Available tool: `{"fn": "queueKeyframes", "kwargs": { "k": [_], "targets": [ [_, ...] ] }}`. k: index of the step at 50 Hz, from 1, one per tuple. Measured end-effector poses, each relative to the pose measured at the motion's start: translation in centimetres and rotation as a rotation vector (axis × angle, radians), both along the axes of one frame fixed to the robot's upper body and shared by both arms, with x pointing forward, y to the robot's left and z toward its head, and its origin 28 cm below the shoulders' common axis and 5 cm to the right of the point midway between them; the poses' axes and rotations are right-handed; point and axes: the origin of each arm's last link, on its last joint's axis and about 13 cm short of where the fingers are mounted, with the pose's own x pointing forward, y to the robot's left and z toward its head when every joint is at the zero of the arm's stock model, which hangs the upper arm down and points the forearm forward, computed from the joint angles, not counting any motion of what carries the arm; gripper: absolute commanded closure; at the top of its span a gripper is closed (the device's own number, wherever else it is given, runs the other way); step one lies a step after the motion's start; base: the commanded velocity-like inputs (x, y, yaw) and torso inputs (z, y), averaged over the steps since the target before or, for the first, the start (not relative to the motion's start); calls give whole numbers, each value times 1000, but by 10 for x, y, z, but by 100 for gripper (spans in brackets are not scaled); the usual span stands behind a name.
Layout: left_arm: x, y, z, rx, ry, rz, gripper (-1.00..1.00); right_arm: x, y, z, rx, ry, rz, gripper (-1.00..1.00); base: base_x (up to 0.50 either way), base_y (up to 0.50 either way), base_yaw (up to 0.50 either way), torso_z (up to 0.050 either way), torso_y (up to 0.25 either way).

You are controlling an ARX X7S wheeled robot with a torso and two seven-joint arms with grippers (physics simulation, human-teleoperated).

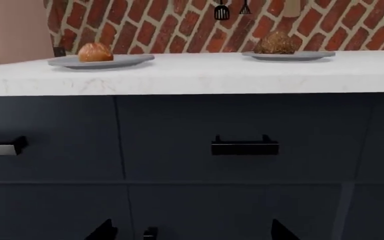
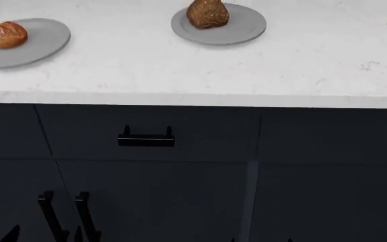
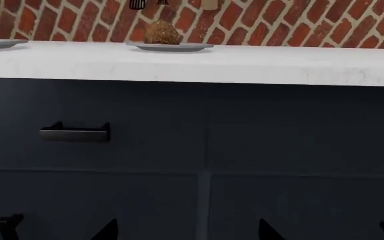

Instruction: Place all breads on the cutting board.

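A dark brown speckled loaf [image 2: 207, 13] sits on a round grey plate [image 2: 244, 25] on the white counter. It also shows in the left wrist view [image 1: 275, 43] and the right wrist view [image 3: 162, 33]. A reddish-orange bread [image 2: 8, 34] sits on a second grey plate [image 2: 42, 43] at the far left, and also shows in the left wrist view [image 1: 96, 52]. The cutting board is out of view. My left gripper [image 1: 192, 231] [image 2: 64, 199] and right gripper [image 3: 186, 231] are open and empty, low in front of the dark cabinet, well below the counter top.
The white marble counter [image 2: 193, 70] has a front edge overhanging dark navy drawers with black handles [image 2: 146, 140]. A red brick wall [image 1: 178, 25] with hanging utensils stands behind the counter.
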Motion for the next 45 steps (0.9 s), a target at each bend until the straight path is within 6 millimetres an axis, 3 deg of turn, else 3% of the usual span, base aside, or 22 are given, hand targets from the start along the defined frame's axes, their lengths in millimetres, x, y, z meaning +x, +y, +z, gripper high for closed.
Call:
{"fn": "queueKeyframes", "kwargs": {
  "k": [14, 22, 39, 45],
  "targets": [
    [0, 2, 7, 20, 5, 2, -100, 0, -3, 9, -6, -7, -11, -100, 0, 0, 0, 50, 1],
    [4, 3, 22, 61, -5, -13, -100, 4, -5, 30, -27, -24, -22, -100, 0, 0, 0, 50, 0],
    [26, 0, 96, 118, -47, -63, -100, 21, -5, 102, -101, -91, -32, -100, 0, 0, 0, 50, 0],
    [28, 1, 132, 104, -72, -80, -100, 25, -5, 129, -108, -118, -42, -100, 0, 0, 0, 4, 0]
  ]
}}
